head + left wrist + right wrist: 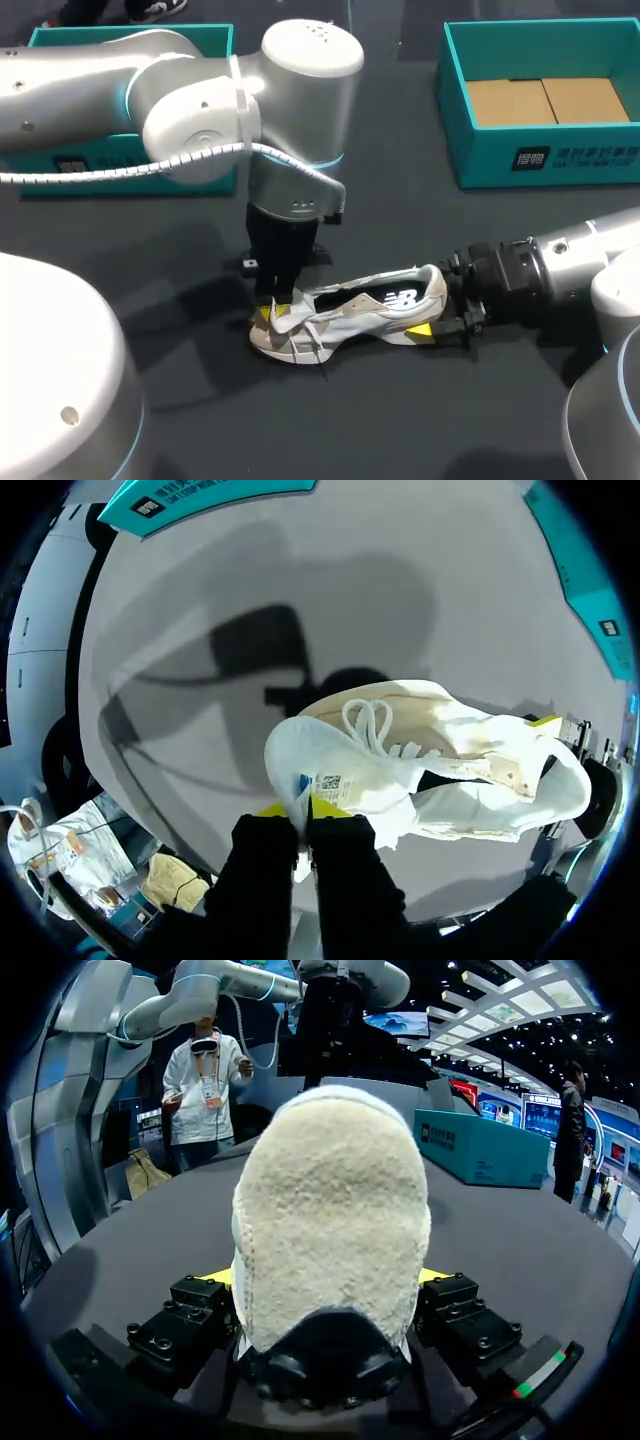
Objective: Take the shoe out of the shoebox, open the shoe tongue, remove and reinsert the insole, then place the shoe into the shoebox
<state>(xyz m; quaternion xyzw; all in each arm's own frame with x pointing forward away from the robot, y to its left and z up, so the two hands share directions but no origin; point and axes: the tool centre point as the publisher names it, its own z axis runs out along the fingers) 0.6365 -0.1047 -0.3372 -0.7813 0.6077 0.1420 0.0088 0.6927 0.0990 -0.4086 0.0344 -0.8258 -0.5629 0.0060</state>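
Currently, the cream and grey lace-up running shoe [360,310] is found standing on its sole near the middle of the dark worktop [200,420]. It is outside the open teal cardboard shoebox [540,160], which stands well apart at the far right. The shoe's long axis is laid across the worktop from side to side, with the toe toward the left arm and the heel toward the right arm.

The left gripper [303,808] is positioned vertically over the toe end. Its yellow-tipped fingers are closed on the white padded tongue [345,780], whose labelled inner face is turned toward the wrist camera. The right gripper [325,1277] is held level with the worktop and is clamped on the fuzzy cream heel [330,1210], one finger at each side.

The step in hand is judged to be the opening of the tongue. The deciding relation is recorded thus: the mouth of the shoe lies just beyond the left gripper, along the long axis toward the heel, so the tongue would have to be drawn toward the toe to uncover it. The insole can be seen. The left arm is the nearer to the mouth, while the right gripper is taken up with steadying the heel. A slip of the tongue from the fingers is judged the main risk.
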